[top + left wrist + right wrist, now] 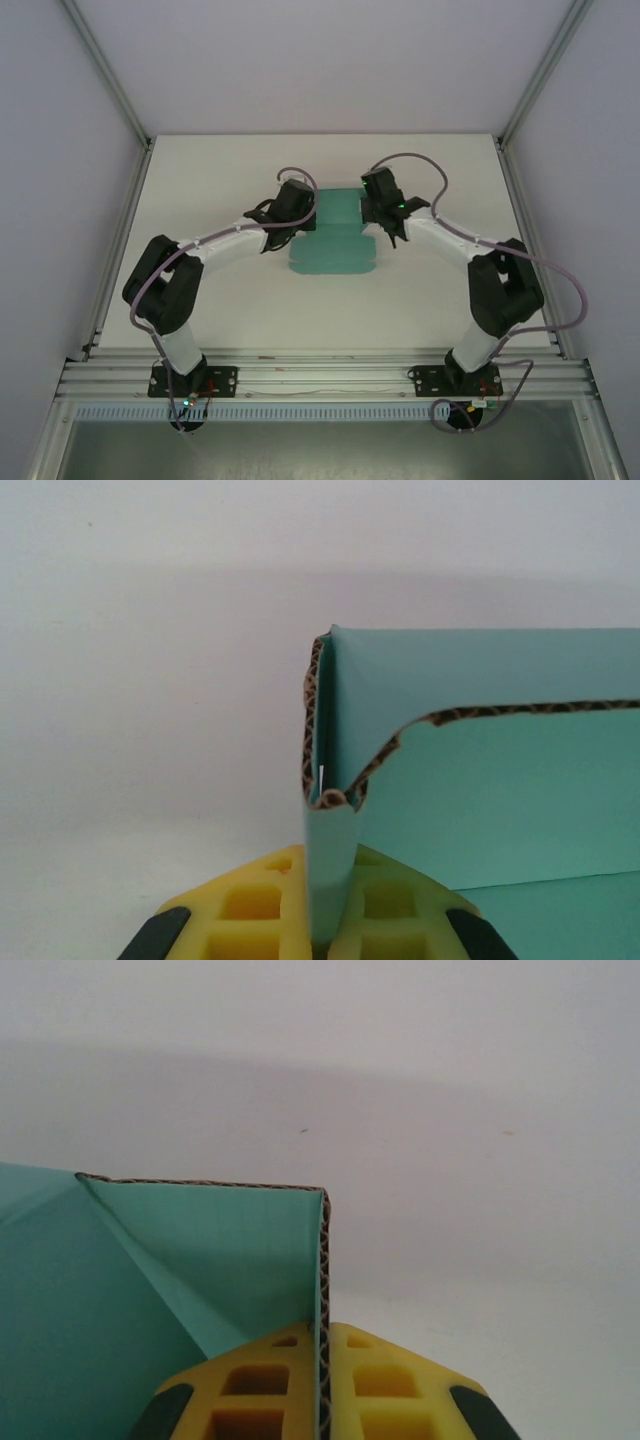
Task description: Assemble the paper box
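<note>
We've got the paper box [335, 250] sitting around the middle of the white table [210, 190], with both arms reaching in on it from either side. Its near part lies flat on the tabletop, lobed flaps showing along the near edge, while the far part sits between the two grippers. The left gripper [305, 210] is at the far-left corner of the card and the right gripper [378, 212] at the far-right corner, facing each other across the teal sheet. Up close on the left wrist, the yellow fingers [260, 910] are closed tight on a standing wall of card, doubled over so that its brown fluted edge curls at the fold, and the rest of the teal panel runs off toward the right of that picture. Over on the right wrist it's much the same: the yellow fingers [390, 1385] are pressed together with a single upright wall of card pinched between them, corrugated edge facing us, and a teal panel with a diagonal crease spreads away to the left of that picture. So both pairs of jaws are clamped on the box, one at each raised end.
</note>
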### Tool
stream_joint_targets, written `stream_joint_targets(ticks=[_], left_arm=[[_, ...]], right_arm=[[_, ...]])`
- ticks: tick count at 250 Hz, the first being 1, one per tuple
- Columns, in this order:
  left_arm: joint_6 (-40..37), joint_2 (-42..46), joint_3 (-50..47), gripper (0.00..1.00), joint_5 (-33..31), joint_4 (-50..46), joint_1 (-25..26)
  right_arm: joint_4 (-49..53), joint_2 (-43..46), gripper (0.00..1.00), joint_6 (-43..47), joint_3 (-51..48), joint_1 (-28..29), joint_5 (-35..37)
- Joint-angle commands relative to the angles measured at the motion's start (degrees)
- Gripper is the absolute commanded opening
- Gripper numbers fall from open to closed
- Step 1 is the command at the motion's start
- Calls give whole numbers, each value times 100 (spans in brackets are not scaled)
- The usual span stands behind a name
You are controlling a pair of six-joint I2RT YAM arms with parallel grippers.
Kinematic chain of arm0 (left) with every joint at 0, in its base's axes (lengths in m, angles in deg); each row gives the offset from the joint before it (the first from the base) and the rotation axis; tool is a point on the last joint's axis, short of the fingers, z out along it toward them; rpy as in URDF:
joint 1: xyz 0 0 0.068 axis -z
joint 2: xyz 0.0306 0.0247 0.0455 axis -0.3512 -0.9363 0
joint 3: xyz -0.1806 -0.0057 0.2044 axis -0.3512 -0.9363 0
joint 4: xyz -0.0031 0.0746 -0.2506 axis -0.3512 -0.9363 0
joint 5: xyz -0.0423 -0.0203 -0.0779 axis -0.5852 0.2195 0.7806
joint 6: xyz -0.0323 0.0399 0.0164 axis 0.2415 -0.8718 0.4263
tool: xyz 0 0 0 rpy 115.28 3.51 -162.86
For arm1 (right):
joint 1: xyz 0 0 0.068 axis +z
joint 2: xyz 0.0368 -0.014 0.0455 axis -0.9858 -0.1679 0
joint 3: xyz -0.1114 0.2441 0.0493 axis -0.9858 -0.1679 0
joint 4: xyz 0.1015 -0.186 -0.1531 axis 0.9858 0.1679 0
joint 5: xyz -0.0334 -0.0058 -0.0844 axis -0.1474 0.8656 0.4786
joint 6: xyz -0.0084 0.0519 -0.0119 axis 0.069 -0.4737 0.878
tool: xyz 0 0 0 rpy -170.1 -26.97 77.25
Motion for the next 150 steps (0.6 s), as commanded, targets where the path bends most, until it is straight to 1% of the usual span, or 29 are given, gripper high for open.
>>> stream_joint_targets(ticks=[1,44,58,74,105,132,150], left_arm=[[302,-146,378,0,-40,-33,19],[394,-206,396,0,-34,16,33],[432,-231,408,0,-39,16,33],[450,-258,430,0,8,25,33],[450,-263,452,0,28,7,33],[419,-241,432,0,-36,-28,33],[343,-216,384,0,-80,-11,33]], right_arm=[[833,-379,0,-668,330,210,1490],[1442,-771,0,-1265,906,423,2167],[1486,-878,0,-1343,1024,525,2404],[1499,-967,0,-1413,1105,613,2478],[1468,-979,0,-1508,1123,637,2292],[1188,-711,0,-1360,899,641,1873],[966,-406,14,-1098,678,629,1490]])
